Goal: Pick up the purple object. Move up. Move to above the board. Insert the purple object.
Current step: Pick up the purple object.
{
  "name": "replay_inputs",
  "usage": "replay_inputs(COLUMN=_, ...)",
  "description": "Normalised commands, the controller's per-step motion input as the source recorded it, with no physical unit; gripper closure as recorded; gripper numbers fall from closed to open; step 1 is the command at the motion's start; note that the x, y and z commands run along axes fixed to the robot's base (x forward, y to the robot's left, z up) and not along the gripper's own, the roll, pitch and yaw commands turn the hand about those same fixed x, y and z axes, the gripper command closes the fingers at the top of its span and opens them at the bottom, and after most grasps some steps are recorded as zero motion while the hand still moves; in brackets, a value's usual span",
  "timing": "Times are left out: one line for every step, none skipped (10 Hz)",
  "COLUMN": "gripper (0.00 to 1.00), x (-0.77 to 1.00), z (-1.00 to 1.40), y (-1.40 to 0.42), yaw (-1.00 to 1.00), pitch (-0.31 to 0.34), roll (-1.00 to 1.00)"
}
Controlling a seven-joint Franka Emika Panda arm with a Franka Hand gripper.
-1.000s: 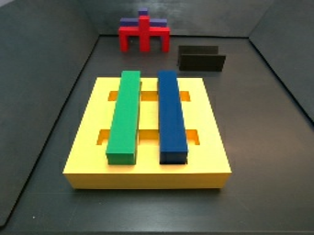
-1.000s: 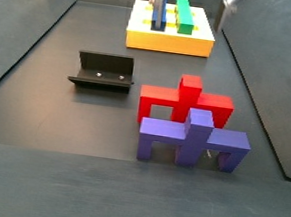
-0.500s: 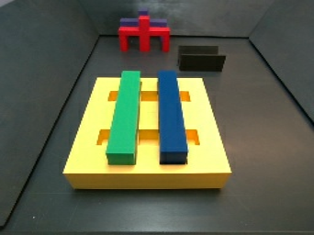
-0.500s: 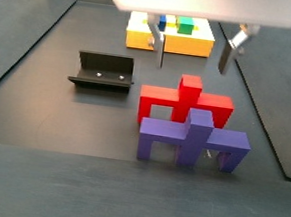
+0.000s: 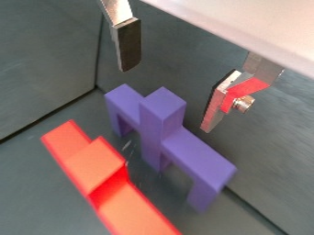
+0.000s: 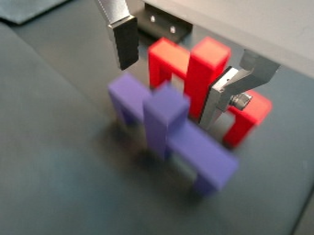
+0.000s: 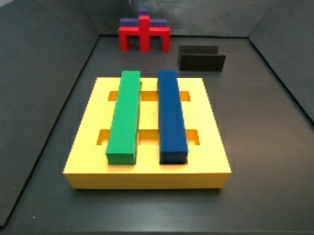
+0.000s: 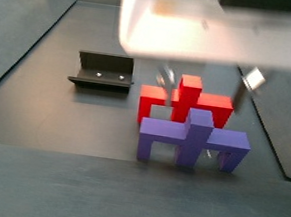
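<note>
The gripper: white housing; flat silver fingers; dark pads; one screw.

Purple object, red piece, yellow board bearing green and blue bars; silver hand above purple.

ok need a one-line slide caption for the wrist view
Open gripper poised above the purple blocky piece, silver fingers apart either side, red piece alongside.

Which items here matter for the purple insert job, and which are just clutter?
In play:
- purple object, on the floor, not gripped
- board
- gripper, open, above the purple object

Lying about:
- red piece, right beside the purple object
- green bar and dark-blue bar, seated in the board
- fixture
</note>
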Motion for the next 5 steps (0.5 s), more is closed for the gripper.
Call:
replay_inputs(gripper=0.00, x=-0.05, z=-0.22, y=0.08, yaw=-0.11, pitch=-0.060, roll=-0.11)
replay_inputs(gripper=0.00, x=0.01, z=-0.17, y=0.00, yaw=0.00, pitch=-0.023, roll=-0.09)
replay_inputs(gripper=0.00, x=0.11, z=-0.11, y=-0.13, yaw=0.00, pitch=0.000, roll=-0.07)
replay_inputs(gripper=0.00, x=0.04, z=-0.12, y=-0.06, yaw=0.00, pitch=0.000, roll=-0.04)
replay_inputs(gripper=0.00, x=0.00, z=-0.17, y=-0.07, yaw=0.00, pitch=-0.011, roll=-0.05)
